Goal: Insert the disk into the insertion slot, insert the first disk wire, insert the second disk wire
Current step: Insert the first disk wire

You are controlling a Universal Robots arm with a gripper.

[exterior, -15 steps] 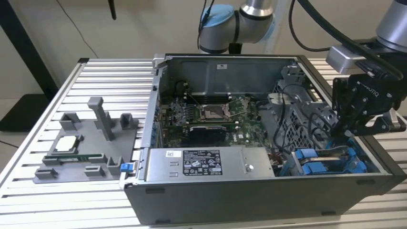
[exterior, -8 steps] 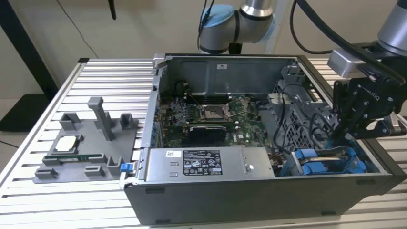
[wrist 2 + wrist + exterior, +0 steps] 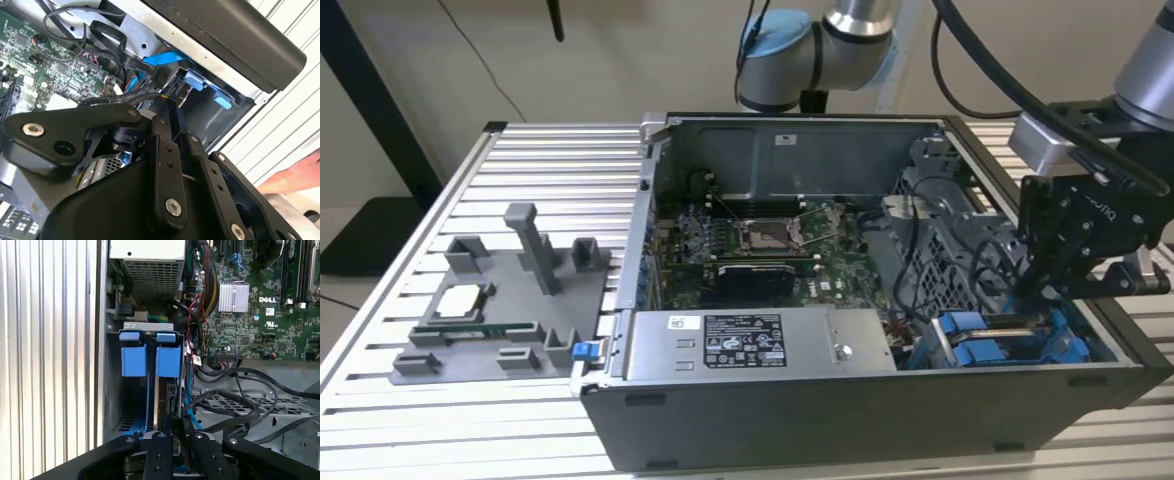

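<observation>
The insertion slot (image 3: 987, 345) is a grey bay with blue rails in the case's corner, at the exterior view's right. Its two blue tabs (image 3: 134, 360) face the camera in the first wrist view, and the blue tabs (image 3: 210, 87) also appear in the second wrist view. A narrow dark and silver edge, apparently the disk (image 3: 167, 392), stands in the bay beside the right tab. My gripper (image 3: 172, 422) reaches down into the bay, its fingers drawn together on a black wire's plug (image 3: 162, 82) at the disk's end. The gripper (image 3: 1027, 300) hangs over the bay.
A grey labelled power-supply box (image 3: 734, 345) lies beside the bay, with the motherboard (image 3: 761, 240) behind it. Black cables (image 3: 235, 400) loop over a perforated cage next to the slot. A blue flat cable (image 3: 165, 57) runs nearby. A person's hand (image 3: 295, 175) rests outside the case wall.
</observation>
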